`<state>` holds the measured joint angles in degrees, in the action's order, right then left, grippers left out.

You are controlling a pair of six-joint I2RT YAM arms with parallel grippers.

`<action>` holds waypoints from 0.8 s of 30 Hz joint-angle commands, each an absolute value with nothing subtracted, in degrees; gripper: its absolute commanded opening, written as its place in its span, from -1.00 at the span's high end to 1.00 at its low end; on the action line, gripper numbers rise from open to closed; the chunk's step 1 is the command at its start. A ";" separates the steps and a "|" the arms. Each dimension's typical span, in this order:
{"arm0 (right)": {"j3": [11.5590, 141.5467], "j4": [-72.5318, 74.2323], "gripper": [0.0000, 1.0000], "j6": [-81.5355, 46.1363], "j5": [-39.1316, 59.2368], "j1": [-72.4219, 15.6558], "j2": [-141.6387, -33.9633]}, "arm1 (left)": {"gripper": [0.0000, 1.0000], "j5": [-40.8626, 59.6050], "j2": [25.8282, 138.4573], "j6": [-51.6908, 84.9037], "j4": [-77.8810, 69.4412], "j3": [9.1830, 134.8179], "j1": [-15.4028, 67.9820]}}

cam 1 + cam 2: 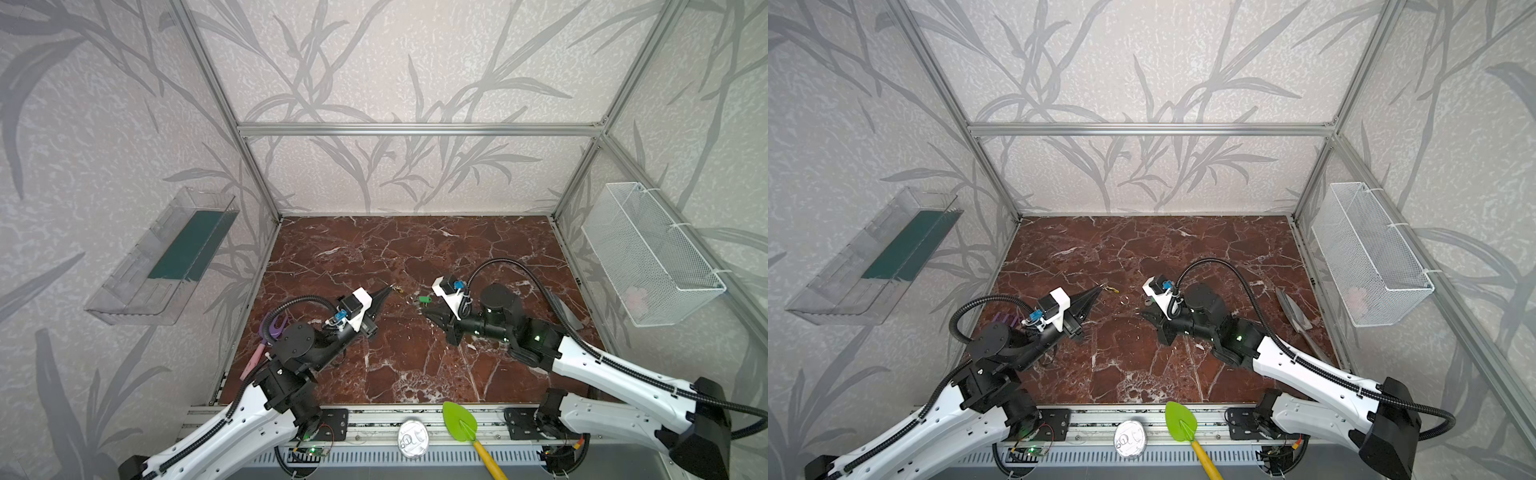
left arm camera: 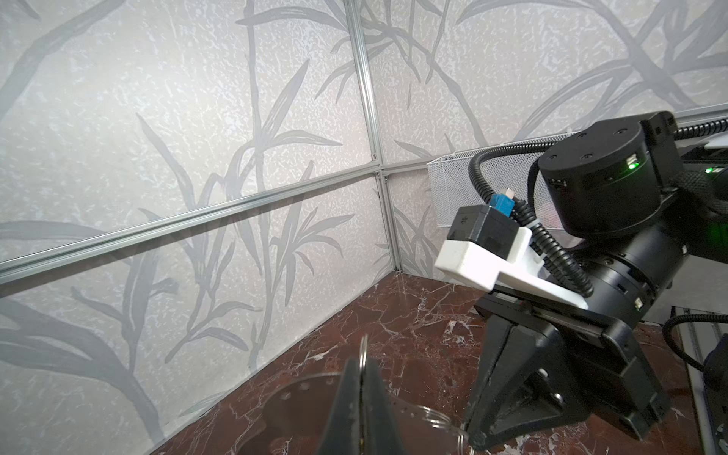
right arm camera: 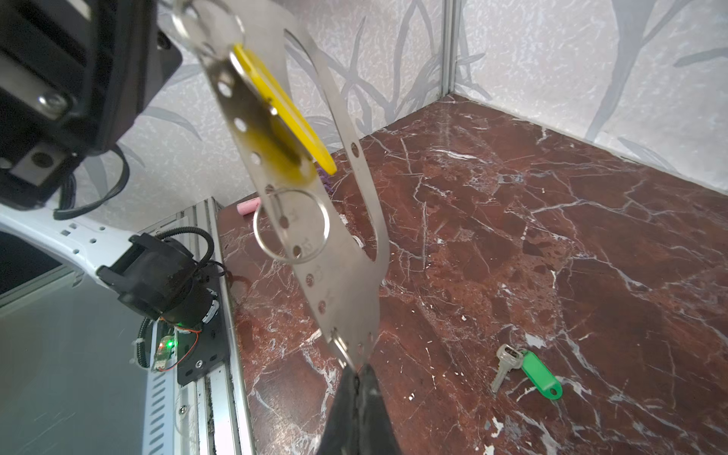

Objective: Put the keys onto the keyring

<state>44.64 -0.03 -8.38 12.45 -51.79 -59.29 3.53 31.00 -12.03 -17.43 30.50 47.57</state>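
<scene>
Keyring [image 3: 342, 283] nipped endwise in right gripper [image 3: 356, 376], ring of yellow-tagged key [image 3: 283, 110] in left gripper [image 2: 361, 370] (green-tagged key [image 3: 528, 368] nearer right).

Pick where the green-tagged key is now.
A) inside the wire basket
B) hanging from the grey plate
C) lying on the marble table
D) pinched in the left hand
C: the green-tagged key lies flat on the marble table, apart from the raised grey plate.
</scene>
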 commanded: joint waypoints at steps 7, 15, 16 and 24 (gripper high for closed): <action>47.06 1.03 1.00 -9.90 7.68 -50.93 -57.01 | 1.00 3.43 29.24 -12.57 -17.54 29.66 47.51; 48.14 0.02 1.00 -8.14 5.76 -50.36 -58.09 | 0.81 1.77 27.66 -12.30 -16.04 29.14 47.55; 48.33 -0.15 1.00 -7.84 5.55 -50.19 -58.18 | 0.80 1.58 27.25 -12.14 -15.66 28.90 47.50; 49.74 -0.34 1.00 -5.82 5.56 -47.72 -59.88 | 0.74 0.47 25.30 -10.99 -14.38 27.51 47.54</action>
